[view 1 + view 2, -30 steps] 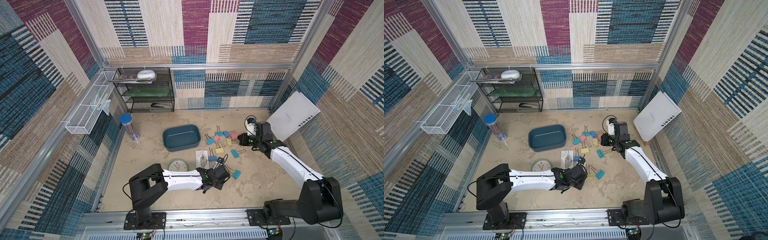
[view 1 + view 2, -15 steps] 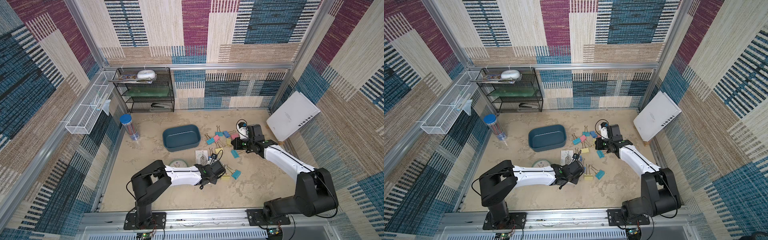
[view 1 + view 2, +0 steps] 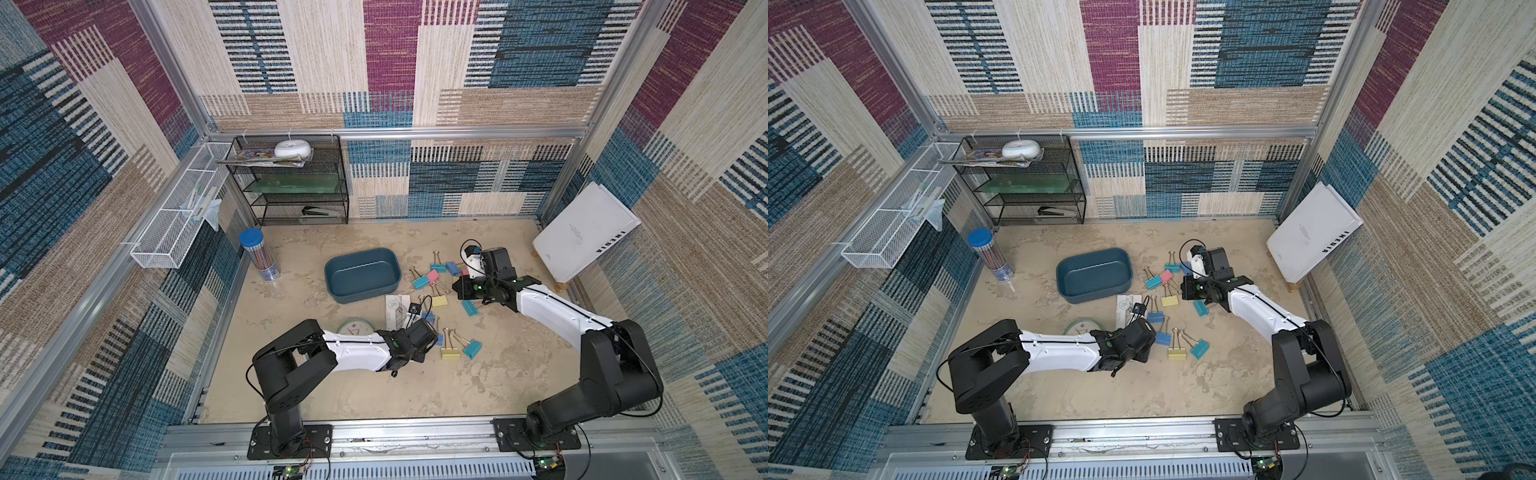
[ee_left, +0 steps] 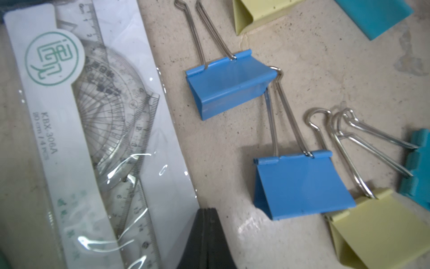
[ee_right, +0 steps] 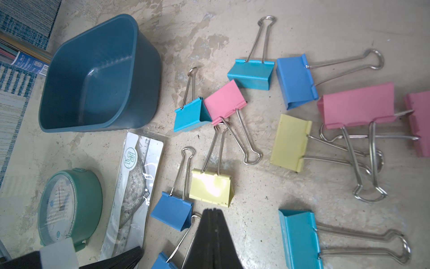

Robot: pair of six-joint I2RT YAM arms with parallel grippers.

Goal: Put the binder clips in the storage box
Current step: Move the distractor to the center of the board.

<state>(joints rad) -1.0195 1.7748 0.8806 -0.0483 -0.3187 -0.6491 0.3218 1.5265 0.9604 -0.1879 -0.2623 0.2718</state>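
The step in hand looks like the very first pick. The box (image 3: 360, 297) stands empty on the worktop (image 3: 374, 395). The clips (image 5: 224, 100) all lie loose, spread from 3 to 5 o'clock of the box in both top views.

The left claw (image 4: 207, 211) is pressed closed and holds nothing. Its arm reaches in at about 5 o'clock of the box. The tip hangs just beside the edge of the ruler pack (image 4: 58, 121), with a blue clip (image 4: 300, 186) near it.

The right claw (image 5: 213, 212) is likewise closed and empty. It is at about 3 o'clock of the box, over the scatter, and a yellow clip (image 5: 210, 187) lies nearest its tip.

Either claw must spread its jaws before going down, since closed it could only shove a clip along.

- **Blue clip:** its wire handles reach up to touch a second blue one, so a grip across the body seems cleaner than one on the wires.
- **Yellow clip:** its handles cross those of a pink neighbour, and lifting it may drag that one along.

Once a clip is gripped, the left arm's carry would run toward 11 o'clock and the right arm's toward 9 o'clock. The clip should be let go only when it is over the box's hollow. Both arms aim at the same small box, so taking turns would probably avoid crowding.
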